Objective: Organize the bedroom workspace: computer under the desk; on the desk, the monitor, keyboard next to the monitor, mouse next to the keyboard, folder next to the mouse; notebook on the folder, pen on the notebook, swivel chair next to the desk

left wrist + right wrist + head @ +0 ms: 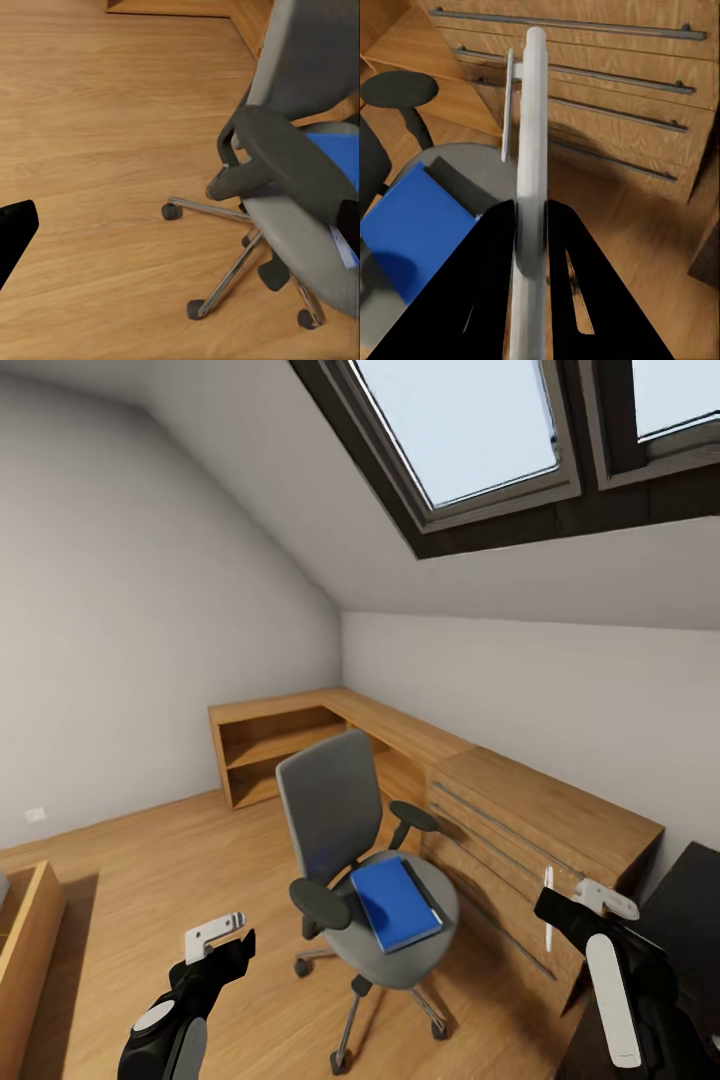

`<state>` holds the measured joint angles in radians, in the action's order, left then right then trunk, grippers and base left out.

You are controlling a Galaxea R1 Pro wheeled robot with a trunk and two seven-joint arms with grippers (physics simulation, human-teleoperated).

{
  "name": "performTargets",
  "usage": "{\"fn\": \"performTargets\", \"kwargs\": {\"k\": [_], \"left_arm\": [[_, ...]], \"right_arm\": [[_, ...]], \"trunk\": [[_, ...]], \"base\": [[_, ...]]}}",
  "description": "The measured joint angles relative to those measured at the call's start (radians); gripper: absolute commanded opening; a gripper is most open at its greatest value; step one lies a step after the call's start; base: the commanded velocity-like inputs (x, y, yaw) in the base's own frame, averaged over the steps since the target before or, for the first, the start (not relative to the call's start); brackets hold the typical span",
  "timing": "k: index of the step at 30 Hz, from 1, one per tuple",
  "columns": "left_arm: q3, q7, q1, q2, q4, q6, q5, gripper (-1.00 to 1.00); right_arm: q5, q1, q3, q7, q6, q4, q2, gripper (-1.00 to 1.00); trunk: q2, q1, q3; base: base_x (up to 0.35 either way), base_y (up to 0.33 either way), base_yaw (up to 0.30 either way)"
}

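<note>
Black arms, white panels, seemingly black fingers (pixel 495 285).

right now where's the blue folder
In the head view, the folder lies flat on the swivel chair seat, low and centre, between the armrests and just left of the light-wood drawer chest.

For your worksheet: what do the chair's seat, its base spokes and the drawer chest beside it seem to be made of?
Swivel chair seat: matte grey, looks like upholstery fabric, no shine. Base spokes: likely polished metal, silvery with bright highlights. Drawer chest: light wood or wood-look laminate, visible grain, with grey bar handles that seem metal.
</note>
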<state>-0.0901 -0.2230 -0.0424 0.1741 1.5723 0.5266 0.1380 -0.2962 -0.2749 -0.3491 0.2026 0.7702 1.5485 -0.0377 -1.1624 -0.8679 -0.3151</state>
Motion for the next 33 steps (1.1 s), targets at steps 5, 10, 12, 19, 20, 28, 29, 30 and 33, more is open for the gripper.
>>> {"fn": "performTargets", "kwargs": {"k": [5, 10, 12, 19, 20, 28, 29, 30, 33], "left_arm": [[0.000, 0.000, 0.000, 0.000, 0.000, 0.000, 0.000, 1.00], [0.005, 0.000, 0.000, 0.000, -0.003, 0.001, -0.001, 1.00], [0.016, 0.000, 0.000, 0.000, -0.004, 0.001, -0.002, 1.00], [0.034, 0.000, 0.000, 0.000, -0.007, 0.005, -0.003, 1.00], [0.036, 0.000, 0.000, 0.000, -0.007, 0.005, -0.003, 1.00], [0.038, 0.003, 0.001, -0.001, -0.009, 0.004, -0.003, 1.00], [0.038, 0.003, 0.002, -0.001, -0.009, 0.004, -0.002, 1.00], [0.038, 0.003, 0.002, -0.001, -0.008, 0.004, -0.002, 1.00], [0.038, 0.003, 0.002, -0.001, -0.009, 0.004, -0.002, 1.00]], "right_arm": [[0.001, 0.000, -0.024, 0.000, -0.001, 0.000, 0.000, -1.00], [0.000, 0.000, -0.048, 0.000, -0.004, 0.000, 0.000, -1.00], [0.001, 0.000, -0.059, 0.000, -0.005, 0.000, 0.000, -1.00], [0.000, 0.000, -0.078, 0.000, -0.007, 0.000, 0.001, -1.00], [0.001, 0.000, -0.078, 0.000, -0.007, 0.000, 0.001, -1.00], [0.002, 0.000, -0.081, 0.000, -0.008, -0.002, 0.004, -1.00], [0.002, 0.000, -0.081, 0.000, -0.008, -0.002, 0.004, -1.00], [0.002, 0.000, -0.081, 0.000, -0.008, -0.002, 0.004, -1.00], [0.003, 0.000, -0.081, 0.000, -0.009, -0.003, 0.005, -1.00]], "trunk": [[0.035, 0.019, 0.017], [0.070, 0.038, 0.035], [0.084, 0.046, 0.042], [0.098, 0.054, 0.051], [0.098, 0.054, 0.051], [0.098, 0.054, 0.052], [0.098, 0.054, 0.052], [0.098, 0.054, 0.052], [0.098, 0.054, 0.052]], "base": [[0.000, 0.000, -0.258], [0.000, 0.000, -0.258], [0.000, 0.000, -0.258], [0.000, 0.000, -0.258], [0.000, 0.000, -0.258], [0.082, -0.085, -0.257], [0.211, -0.214, -0.222], [0.217, -0.220, -0.202], [0.230, -0.234, -0.098]]}}
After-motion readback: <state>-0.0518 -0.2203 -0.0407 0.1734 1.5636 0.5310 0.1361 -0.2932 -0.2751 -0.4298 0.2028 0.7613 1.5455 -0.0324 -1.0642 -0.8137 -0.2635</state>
